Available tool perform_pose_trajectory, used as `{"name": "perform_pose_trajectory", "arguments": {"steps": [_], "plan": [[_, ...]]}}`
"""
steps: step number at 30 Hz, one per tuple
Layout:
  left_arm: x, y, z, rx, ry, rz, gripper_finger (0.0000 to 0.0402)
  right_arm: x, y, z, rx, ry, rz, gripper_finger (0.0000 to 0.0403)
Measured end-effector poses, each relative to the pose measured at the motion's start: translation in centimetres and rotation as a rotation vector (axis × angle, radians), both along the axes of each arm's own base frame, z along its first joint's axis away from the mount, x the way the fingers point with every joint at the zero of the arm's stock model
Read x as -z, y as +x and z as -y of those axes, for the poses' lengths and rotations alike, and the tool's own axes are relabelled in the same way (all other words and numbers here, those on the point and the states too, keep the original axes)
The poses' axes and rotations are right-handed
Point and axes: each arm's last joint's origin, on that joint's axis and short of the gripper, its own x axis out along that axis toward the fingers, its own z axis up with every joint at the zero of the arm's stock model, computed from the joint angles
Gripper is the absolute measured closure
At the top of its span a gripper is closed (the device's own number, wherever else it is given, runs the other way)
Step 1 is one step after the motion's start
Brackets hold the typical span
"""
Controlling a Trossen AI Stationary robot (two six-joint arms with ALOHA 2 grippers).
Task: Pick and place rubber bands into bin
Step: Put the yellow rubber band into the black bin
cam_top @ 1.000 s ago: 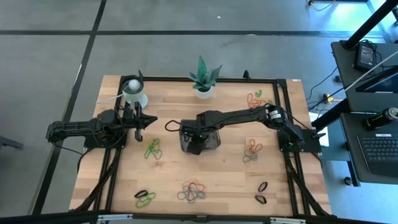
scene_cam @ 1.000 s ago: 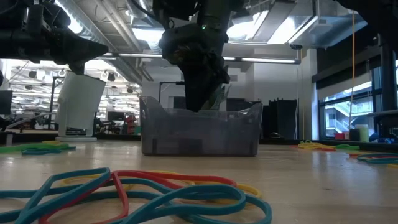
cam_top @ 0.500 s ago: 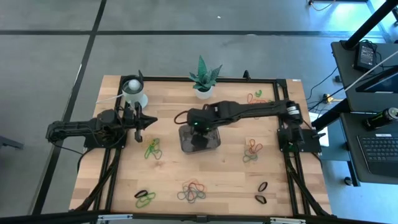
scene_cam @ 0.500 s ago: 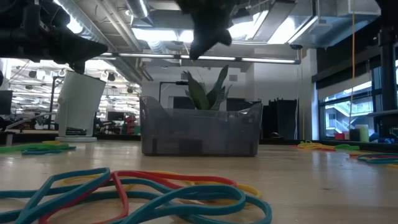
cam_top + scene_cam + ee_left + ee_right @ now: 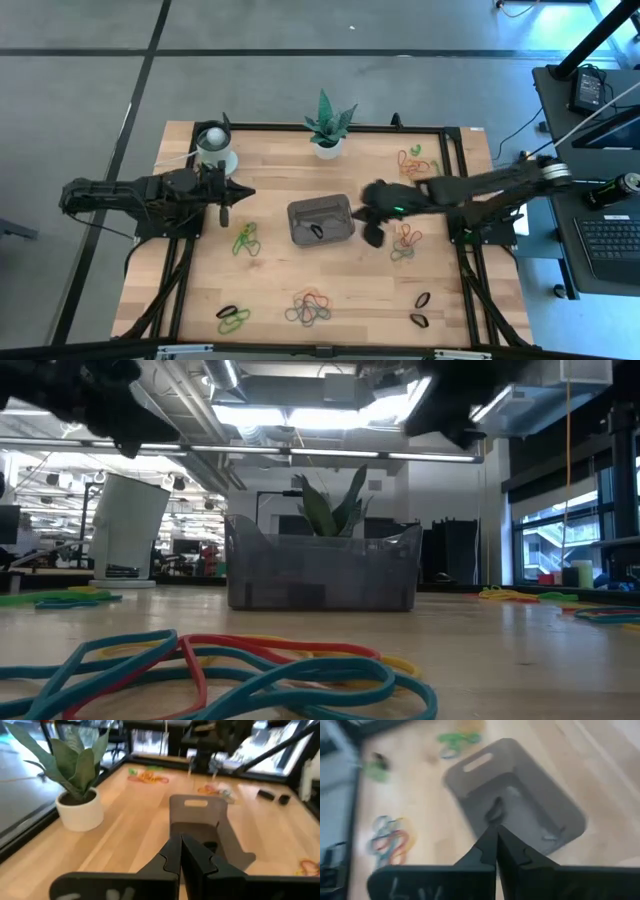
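**My two grippers are closed and empty, the bin is between them**

My right gripper (image 5: 372, 212) is just beside the bin (image 5: 321, 220), on its right side, above the table (image 5: 270, 280). Its two fingers (image 5: 495, 851) are pressed together and I hold nothing in them. My left gripper (image 5: 226, 203) waits left of the bin, near the white cup (image 5: 212, 140), and its fingers (image 5: 182, 857) are closed too, with nothing between them.

The bin stands in the middle of the table, in front of the potted plant (image 5: 326, 127). Inside it I see a dark rubber band (image 5: 316, 233) on the floor of the bin.

The other rubber bands lie in small heaps on the wood: a green heap (image 5: 245, 240) left of the bin, a mixed heap (image 5: 309, 308) at the front edge, one heap (image 5: 405, 243) right of my right gripper, and one (image 5: 412, 158) near the back corner.
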Motion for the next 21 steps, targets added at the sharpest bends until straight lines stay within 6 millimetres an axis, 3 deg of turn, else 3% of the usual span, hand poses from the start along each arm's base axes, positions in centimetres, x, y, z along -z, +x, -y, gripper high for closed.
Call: {"name": "perform_pose_trajectory", "arguments": {"steps": [5, 10, 15, 21], "plan": [[-2.4, 2.6, 0.4, -0.062, -0.004, -0.128, 0.0400, 2.7, -5.4, -0.1, -0.013, 0.055, 0.111, 0.0399], [-4.3, 5.1, 0.8, -0.068, 0.001, -0.373, 0.0400, 5.8, -8.7, 0.4, -0.035, 0.034, 0.086, 0.0398], [-5.3, 7.2, 0.8, -0.101, -0.018, -0.564, 0.0400, 7.3, -9.7, 0.6, -0.011, 0.067, 0.078, 0.0398], [-4.1, 8.6, 0.9, -0.095, -0.035, -0.754, 0.0380, 7.2, -9.6, 0.6, -0.042, 0.025, 0.088, 0.0398]]}}
